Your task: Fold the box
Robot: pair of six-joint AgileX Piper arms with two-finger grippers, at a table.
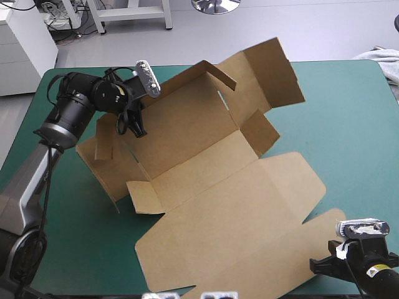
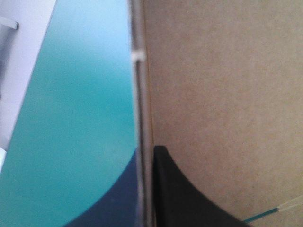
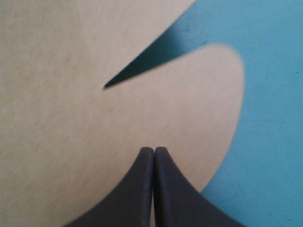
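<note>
Sprawling over the middle of the teal-green table cover (image 1: 349, 124), the brown box (image 1: 212, 187) is half formed: far walls raised, lid (image 1: 237, 230) flat toward the near edge. Pinching its raised far wall, the left gripper (image 1: 131, 128) (image 2: 147, 151) has the board edge between its black fingers. With fingers pressed together, the right gripper (image 1: 324, 265) (image 3: 154, 149) hovers over the lid's rounded flap (image 3: 199, 118).

Box (image 1: 206, 187): one cut sheet of brown board, part-formed, inner face up. Runs across the centre of the frame from upper left to lower right. Long back wall raised at upper centre, its end flaps angled up at upper right. Short end wall tilted up at centre left. Broad lid panel with rounded tabs lies flat, lower centre to lower right.
</note>
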